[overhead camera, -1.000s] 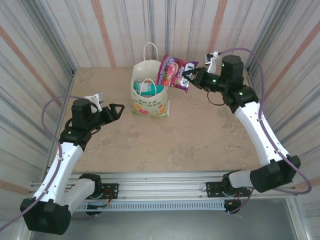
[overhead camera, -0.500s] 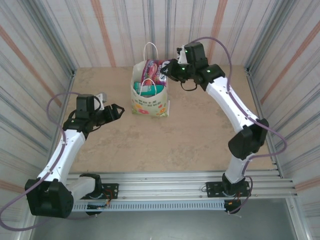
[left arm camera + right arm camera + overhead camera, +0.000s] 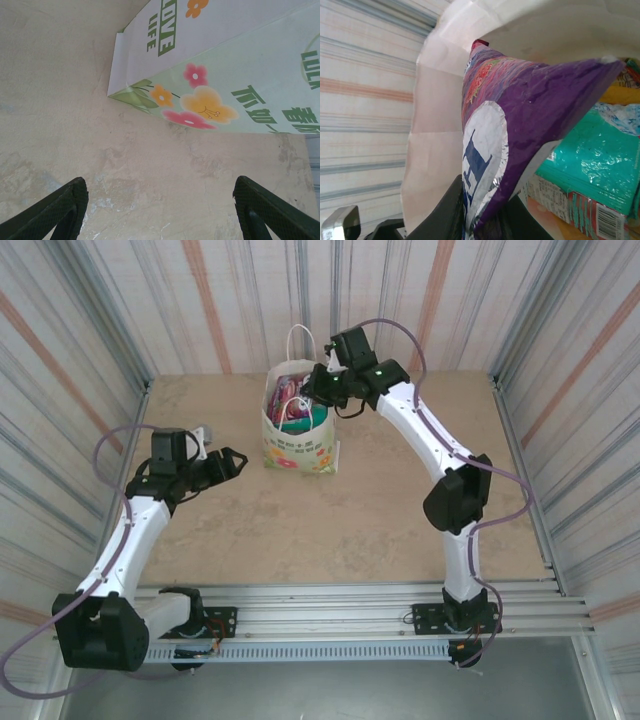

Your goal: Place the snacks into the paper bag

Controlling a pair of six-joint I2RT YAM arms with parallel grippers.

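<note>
right gripper (image 3: 482, 220) pinches purple packet (image 3: 530, 100) half-hidden in paper bag (image 3: 432, 130); left gripper (image 3: 160, 182) wide, empty

A beige, stone-mottled bench (image 3: 400, 500) is filling the middle of the top view, its surface showing pale scuffs and blotches close up in the left wrist view. Corrugated walls (image 3: 90, 330) are closing it in on the left, back and right, running in white, grey and rust-orange stripes. A silver slotted rail (image 3: 330, 602) is spanning the near edge, with grey floor (image 3: 330, 692) lying below it. Even, soft light is falling throughout.
</note>
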